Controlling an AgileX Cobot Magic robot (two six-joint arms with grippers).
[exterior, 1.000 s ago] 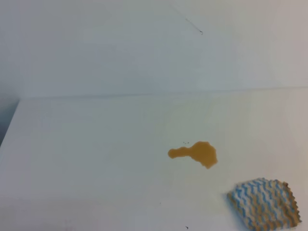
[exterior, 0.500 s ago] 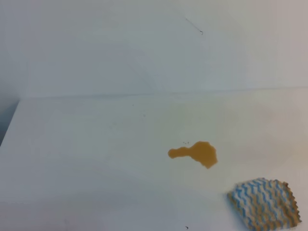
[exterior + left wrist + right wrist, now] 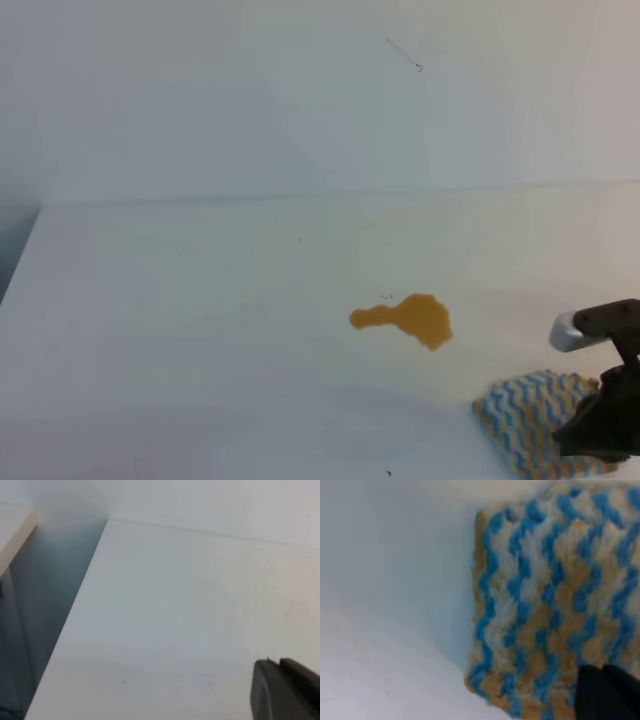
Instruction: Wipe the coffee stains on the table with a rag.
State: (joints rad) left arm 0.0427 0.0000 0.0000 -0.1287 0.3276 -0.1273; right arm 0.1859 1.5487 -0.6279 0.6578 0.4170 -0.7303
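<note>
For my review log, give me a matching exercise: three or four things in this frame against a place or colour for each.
Things:
1. coffee stain
2. rag
3. right gripper
4. table

Descriptions:
A. plain white surface
B. blue, white and tan zigzag
C. amber blotch near the middle
D. dark, over the rag at lower right

Pairs: 1-C, 2-B, 3-D, 4-A

the table (image 3: 200, 330) lies bare from the stain (image 3: 405, 318) toward nine o'clock and up to twelve, as far as the wall (image 3: 250, 100) along its back edge. nothing stands between stain and rag (image 3: 525, 420); the strip of white between them, running toward five o'clock from the stain, is unblocked. the right gripper (image 3: 600, 425) and its arm cover the rag's three o'clock side at the frame's lower right. at nine o'clock the table ends in a straight drop.
</note>
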